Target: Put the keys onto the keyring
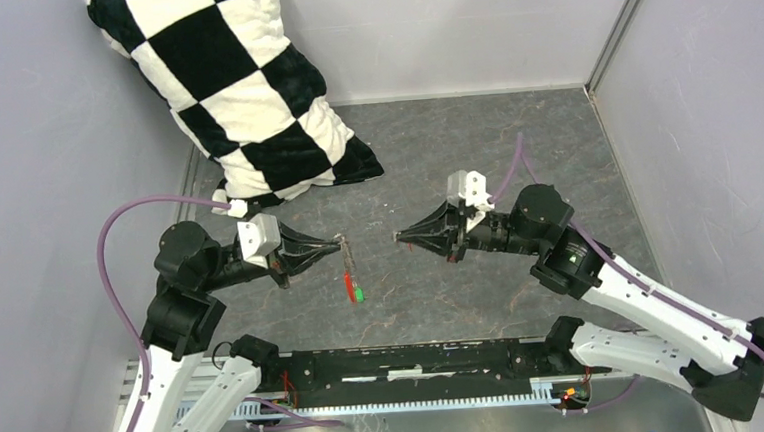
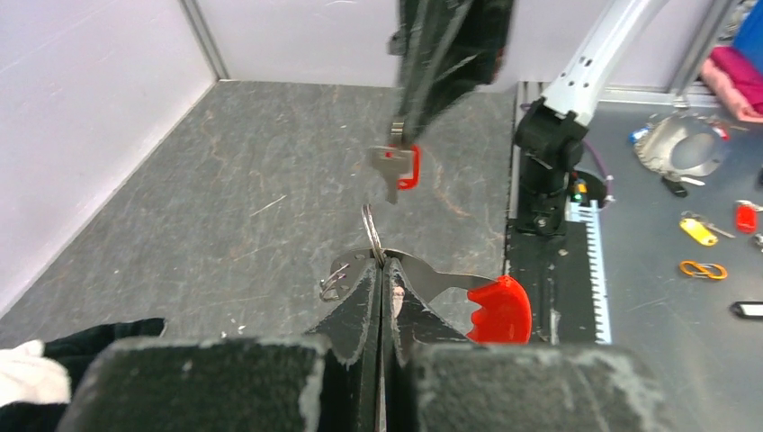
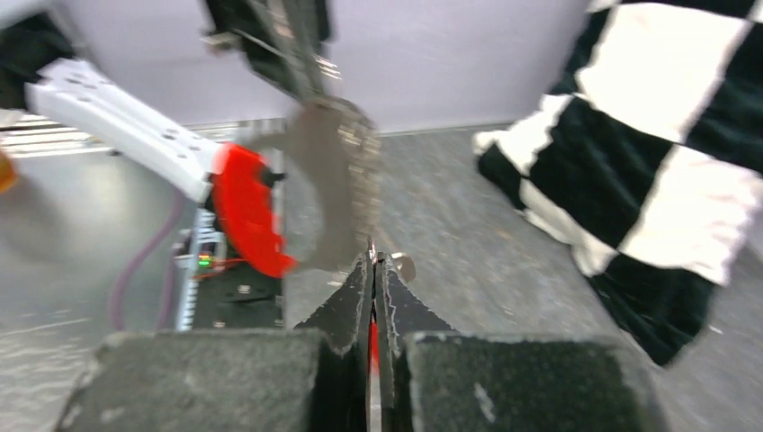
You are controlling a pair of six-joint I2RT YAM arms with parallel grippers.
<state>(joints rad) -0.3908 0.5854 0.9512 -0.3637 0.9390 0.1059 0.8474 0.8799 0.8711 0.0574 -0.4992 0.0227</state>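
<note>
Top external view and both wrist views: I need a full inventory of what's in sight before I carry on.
keys: apparently two, silver, one red-headed, held in the air by the right gripper, apart from the ring
keyring: one, silver, pinched by the left gripper
red tag: one, red, hanging from the keyring
green tag: one, green, by the red tag's lower end
pillow: one, black-and-white checked, far left corner
table: one, grey
loose tags: several, yellow, orange, red, on the metal surface past the base rail
left gripper: one, black, shut on the keyring
right gripper: one, black, shut on the keys
</note>
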